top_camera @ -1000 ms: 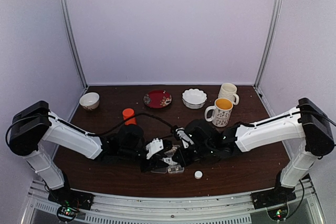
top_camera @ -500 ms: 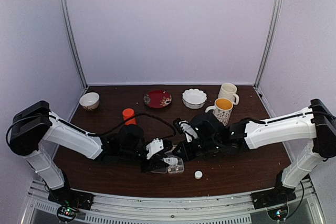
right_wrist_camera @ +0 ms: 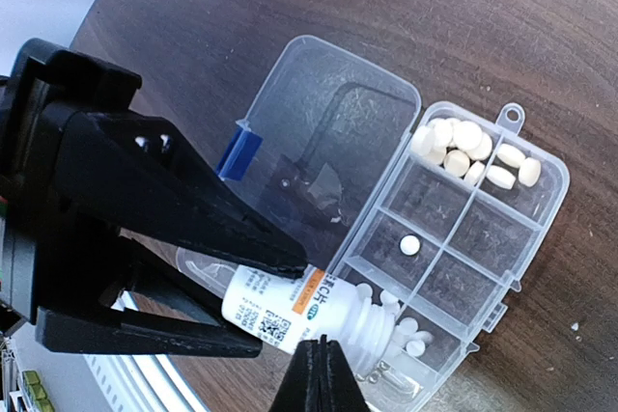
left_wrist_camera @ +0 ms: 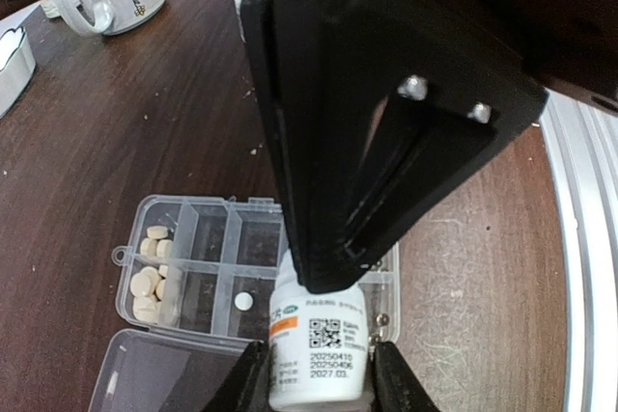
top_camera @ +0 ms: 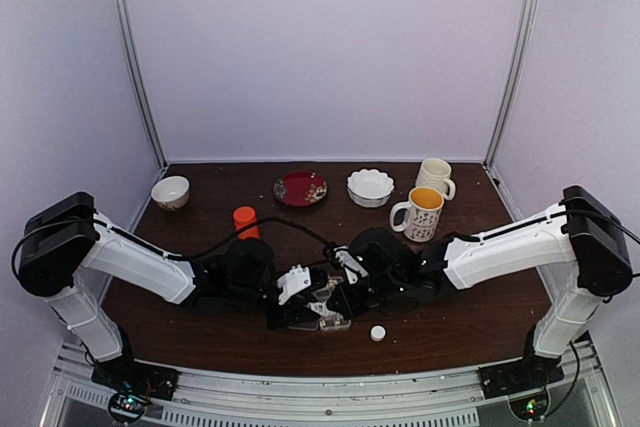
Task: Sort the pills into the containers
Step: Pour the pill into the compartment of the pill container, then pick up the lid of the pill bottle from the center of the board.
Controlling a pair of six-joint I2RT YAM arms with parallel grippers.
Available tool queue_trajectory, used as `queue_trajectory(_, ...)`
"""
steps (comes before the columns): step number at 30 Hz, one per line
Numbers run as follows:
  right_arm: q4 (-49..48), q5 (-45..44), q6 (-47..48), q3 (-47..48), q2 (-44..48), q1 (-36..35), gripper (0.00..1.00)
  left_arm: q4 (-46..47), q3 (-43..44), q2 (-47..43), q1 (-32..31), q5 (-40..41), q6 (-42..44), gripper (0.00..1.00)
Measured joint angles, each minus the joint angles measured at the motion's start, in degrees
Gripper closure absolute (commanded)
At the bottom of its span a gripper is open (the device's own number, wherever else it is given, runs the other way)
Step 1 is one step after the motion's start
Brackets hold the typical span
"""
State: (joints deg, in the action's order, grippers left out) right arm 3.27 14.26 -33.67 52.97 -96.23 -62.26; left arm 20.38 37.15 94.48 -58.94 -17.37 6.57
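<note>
The left gripper [left_wrist_camera: 319, 375] is clamped on a small white bottle [left_wrist_camera: 319, 335], which is tipped over the pill box [left_wrist_camera: 193, 205]. The right gripper [right_wrist_camera: 319, 369], jaws pressed together, points at the bottle's mouth. Pills [right_wrist_camera: 468, 147] lie in several cells of the box. The left arm [top_camera: 140, 262] and the right arm [top_camera: 500, 247] reach low and inward. A white cap [top_camera: 378, 332] lies near the front edge of the table [top_camera: 480, 322].

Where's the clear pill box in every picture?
Top view: pill box low centre, left of the small white cap.
Left wrist: lower left, lid open.
Right wrist: right side.
Landmark: white bottle tipped over its corner cell, both wrist views.
</note>
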Motion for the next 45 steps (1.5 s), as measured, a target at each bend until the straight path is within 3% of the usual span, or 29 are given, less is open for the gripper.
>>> queue_trajectory(11,2.1,-1.6,0.4,-0.7,7.0,0.8,0.96,1.3,0.0,0.0,0.0,-0.1,0.0,1.0)
queue_trajectory(22,11.1,-5.7,2.4,-9.8,13.9,1.0,0.61,3.6,-2.2,-3.1,0.0,0.3,0.0,1.0)
queue_trajectory(32,22.3,-7.5,4.7,-10.0,13.9,0.3,0.47,8.2,-5.5,-7.8,0.0,1.2,-0.3,1.0)
queue_trajectory(45,27.3,-9.5,5.9,-3.1,5.8,-3.0,0.49,19.6,-16.1,-21.9,0.0,5.6,-3.8,1.0)
